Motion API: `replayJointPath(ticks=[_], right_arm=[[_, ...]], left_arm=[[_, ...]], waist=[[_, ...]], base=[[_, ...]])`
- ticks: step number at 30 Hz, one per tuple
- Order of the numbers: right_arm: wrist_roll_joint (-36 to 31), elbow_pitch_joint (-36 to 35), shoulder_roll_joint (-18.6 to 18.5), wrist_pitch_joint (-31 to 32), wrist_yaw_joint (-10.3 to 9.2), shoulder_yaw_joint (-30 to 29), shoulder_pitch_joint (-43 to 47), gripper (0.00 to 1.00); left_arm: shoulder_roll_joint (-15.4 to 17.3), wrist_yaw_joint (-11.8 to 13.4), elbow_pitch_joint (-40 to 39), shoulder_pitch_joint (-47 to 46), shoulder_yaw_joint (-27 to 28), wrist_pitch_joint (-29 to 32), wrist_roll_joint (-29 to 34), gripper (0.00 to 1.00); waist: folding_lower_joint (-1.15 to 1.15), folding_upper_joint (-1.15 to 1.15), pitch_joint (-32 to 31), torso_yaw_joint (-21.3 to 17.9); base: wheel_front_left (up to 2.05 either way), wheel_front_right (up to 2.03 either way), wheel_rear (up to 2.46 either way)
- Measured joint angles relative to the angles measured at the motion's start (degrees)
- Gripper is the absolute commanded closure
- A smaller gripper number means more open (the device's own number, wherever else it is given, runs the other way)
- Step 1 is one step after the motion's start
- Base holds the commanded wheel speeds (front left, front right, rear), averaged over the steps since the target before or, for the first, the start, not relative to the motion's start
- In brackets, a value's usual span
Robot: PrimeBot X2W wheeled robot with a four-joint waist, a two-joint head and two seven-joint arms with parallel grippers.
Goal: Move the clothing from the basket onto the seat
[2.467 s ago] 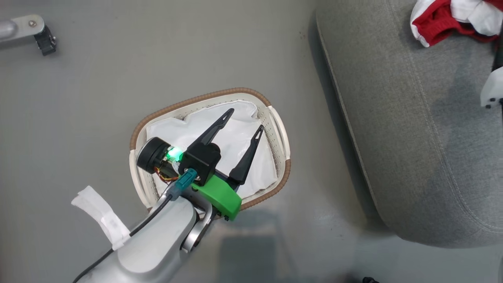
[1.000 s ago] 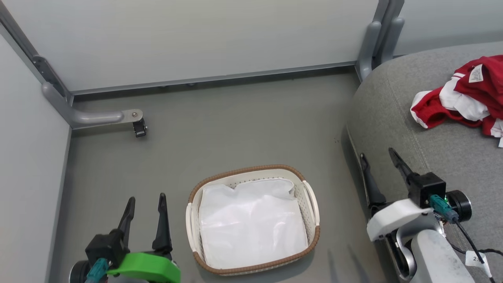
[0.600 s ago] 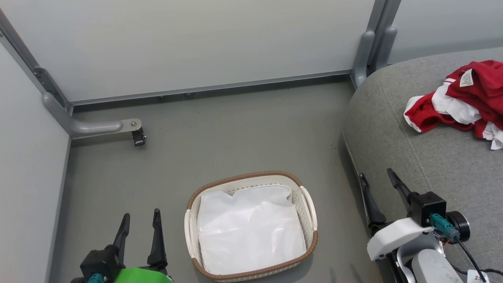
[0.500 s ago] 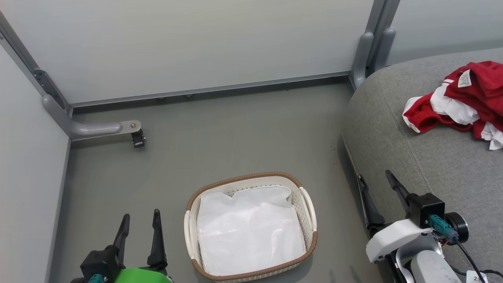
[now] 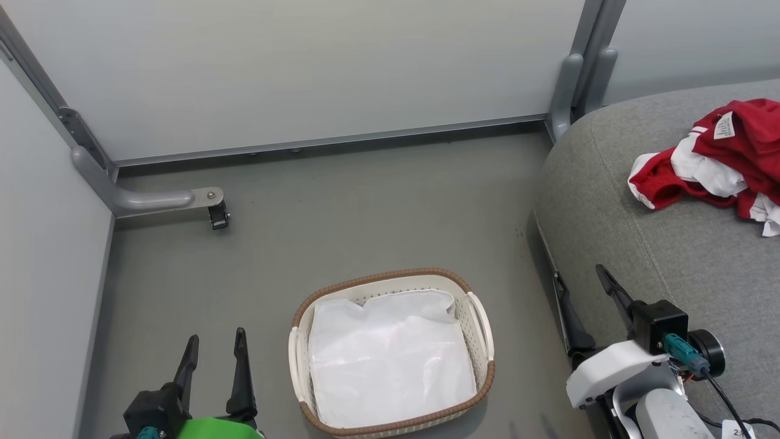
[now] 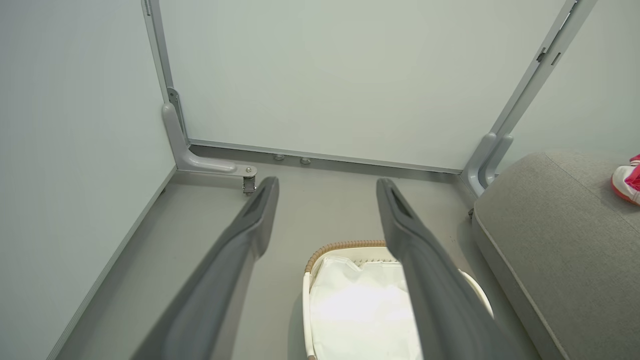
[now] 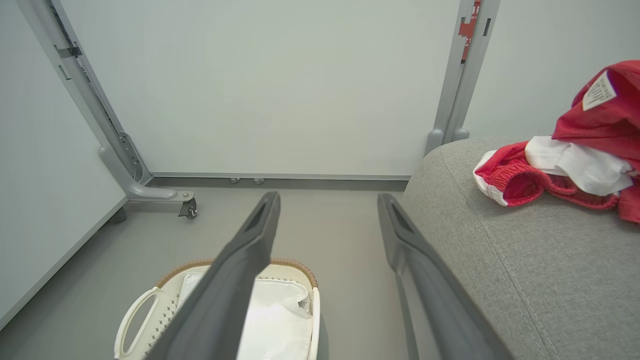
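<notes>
Grey floor (image 5: 365, 201) runs back to pale wall panels (image 5: 304, 73) on metal posts. On it, near the left edge of the large grey fabric sofa seat (image 5: 658, 256) but apart from it, stands the small cream perforated plastic basket (image 5: 382, 275) with a brown woven rim, lined with a plain white sheet (image 5: 390, 360). The crumpled red-and-white sportswear clothing (image 5: 719, 164) lies on the seat's top, back from that edge. The head view takes in both arms: the left gripper (image 5: 216, 335) over the floor left of the basket, the right gripper (image 5: 579, 273) at the seat's left edge, each with fingers spread and empty. The right wrist view adds the garment's printed white label (image 7: 597, 90) and a looped basket handle (image 7: 131, 320).
</notes>
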Motion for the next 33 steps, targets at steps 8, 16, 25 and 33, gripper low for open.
replayJointPath(ticks=[8,16,25,33], right_arm=[[0.1,0.9,0.2,0.1,0.00,0.0,0.4,1.00],[5.5,2.4,0.4,1.7,0.00,-0.6,1.8,1.00],[15.2,1.5,0.4,4.0,0.00,-1.8,1.8,1.00],[23.1,0.7,0.4,6.0,0.00,-2.9,1.8,1.00]], left_arm=[[-0.1,-0.3,1.2,0.1,0.0,0.0,0.2,1.00],[-0.2,-0.5,2.8,0.1,0.5,1.5,-4.8,1.00],[-0.2,-0.8,2.7,-0.2,1.9,3.9,-13.4,1.00],[-0.2,-1.3,2.5,-1.2,3.0,5.9,-20.4,1.00]], waist=[[0.00,0.00,-0.1,0.3],[0.00,0.00,-0.2,0.3],[0.00,0.00,-0.3,0.3],[0.00,0.00,-0.5,0.3]], base=[[0.00,0.00,0.00],[0.00,0.00,0.00],[0.00,0.00,0.00],[0.00,0.00,0.00]])
